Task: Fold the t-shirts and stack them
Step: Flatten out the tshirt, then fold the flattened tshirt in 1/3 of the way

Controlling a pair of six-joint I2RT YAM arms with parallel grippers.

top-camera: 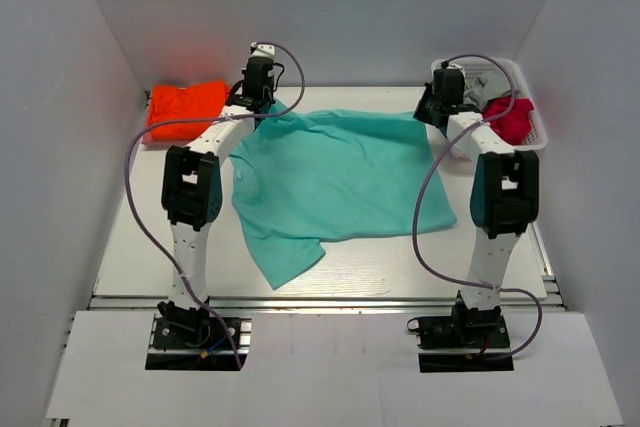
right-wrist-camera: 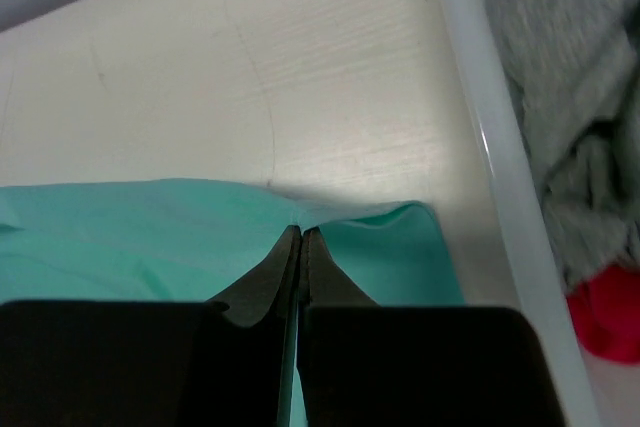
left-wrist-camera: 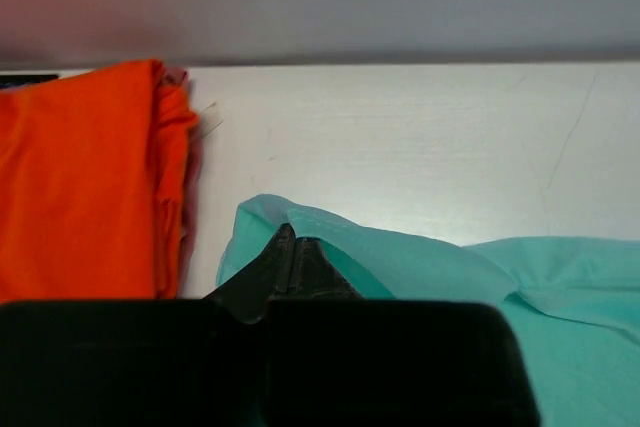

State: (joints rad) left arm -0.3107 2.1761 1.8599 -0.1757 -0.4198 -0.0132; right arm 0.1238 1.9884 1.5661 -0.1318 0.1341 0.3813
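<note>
On the middle of the table (top-camera: pixel 400 259), the mint-teal t-shirt (top-camera: pixel 345 182) lies spread out, one part trailing toward the near left. The left gripper (left-wrist-camera: pixel 292 247) pinches its far-left corner and the right gripper (right-wrist-camera: pixel 301 245) its far-right corner, both jaws clenched on the cloth. The orange t-shirt (top-camera: pixel 185 107) lies folded at the far left, and a white basket (top-camera: pixel 537 135) of grey and red cloth stands at the far right.
</note>
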